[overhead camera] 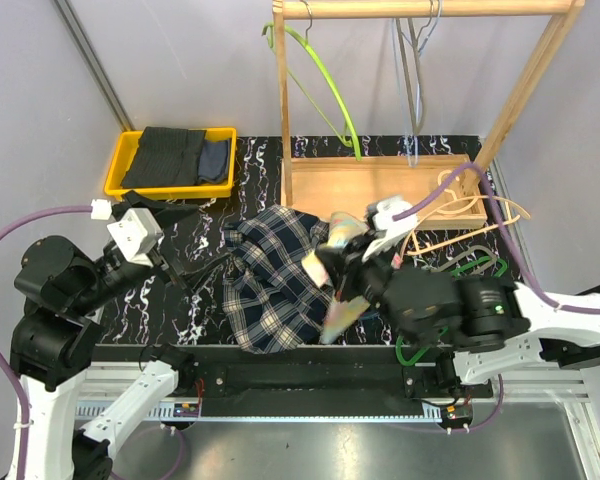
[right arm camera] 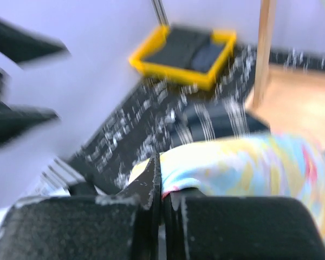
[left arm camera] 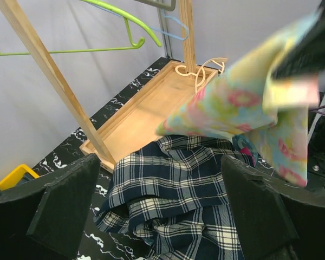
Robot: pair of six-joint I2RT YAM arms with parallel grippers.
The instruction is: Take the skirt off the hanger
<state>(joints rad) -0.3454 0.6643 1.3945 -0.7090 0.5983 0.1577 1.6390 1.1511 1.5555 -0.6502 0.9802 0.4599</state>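
Gripping the floral garment (left arm camera: 238,108), right jaws clench (left jaws spread); yellow bin (overhead camera: 126,150) holds dark clothes (overhead camera: 170,158).

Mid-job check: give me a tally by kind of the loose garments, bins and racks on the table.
Dark plaid fabric garment: 1, lying on the table
Pastel floral fabric garment: 1, held in the right gripper
Yellow plastic bin: 1
Wooden hanger rack: 1
Total: 4
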